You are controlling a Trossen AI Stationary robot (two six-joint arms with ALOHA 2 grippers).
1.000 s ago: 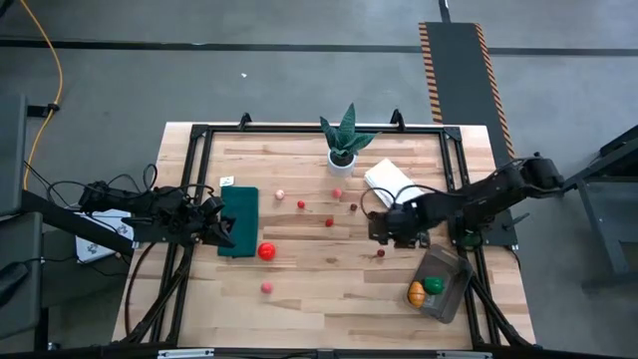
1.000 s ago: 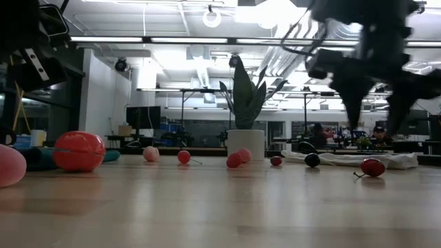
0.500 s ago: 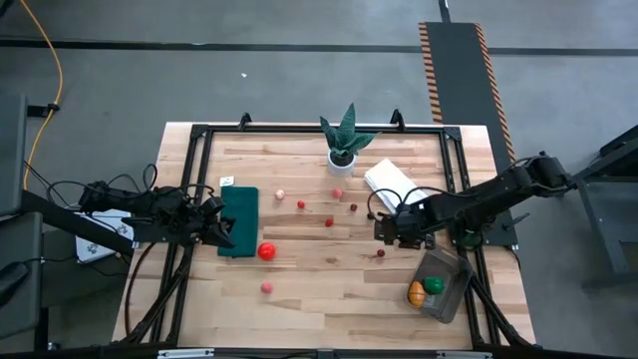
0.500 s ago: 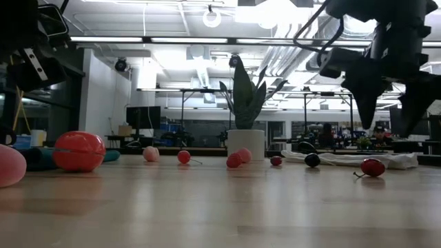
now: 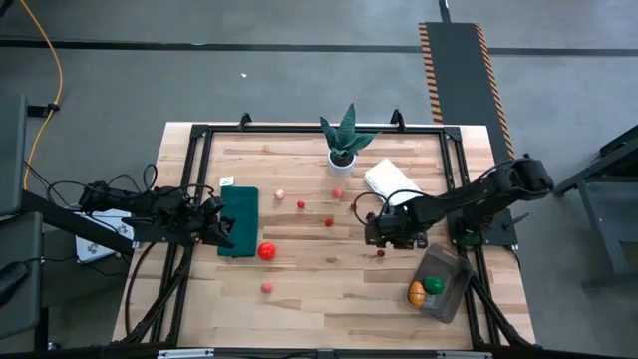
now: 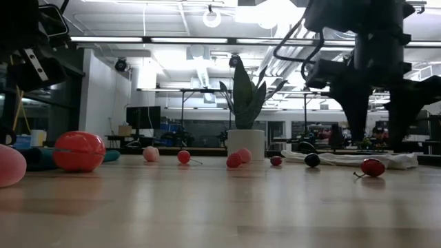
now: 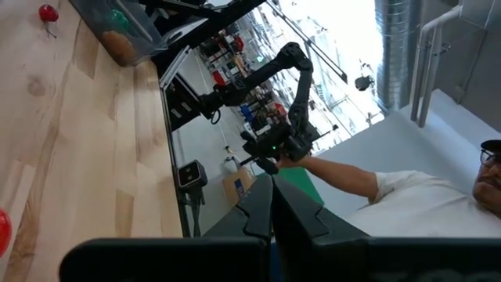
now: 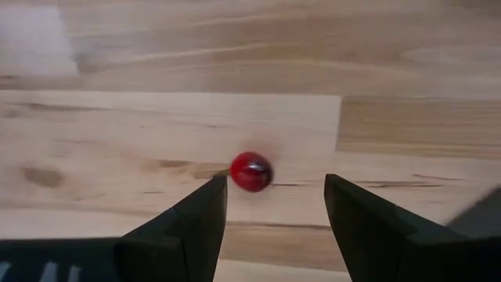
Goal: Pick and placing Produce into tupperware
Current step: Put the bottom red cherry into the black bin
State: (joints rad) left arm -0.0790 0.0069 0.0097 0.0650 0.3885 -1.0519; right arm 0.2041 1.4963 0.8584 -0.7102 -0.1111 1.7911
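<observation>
Two pieces sit in the tub [image 5: 442,282]; many fruits remain. The right claw [image 5: 382,235], fingers apart, hovers over a cherry [image 8: 250,171]; the left claw [image 5: 221,231] waits closed.

The table [image 5: 319,284] is pale wood with darker grain streaks. A dark green mat [image 5: 239,221] lies by a bright red tomato [image 5: 266,251], with a pink fruit [image 5: 266,287] nearby. The greyish clear tub [image 5: 446,291] shows orange and green inside. A glossy dark red berry [image 8: 250,171] has a thin stem.
</observation>
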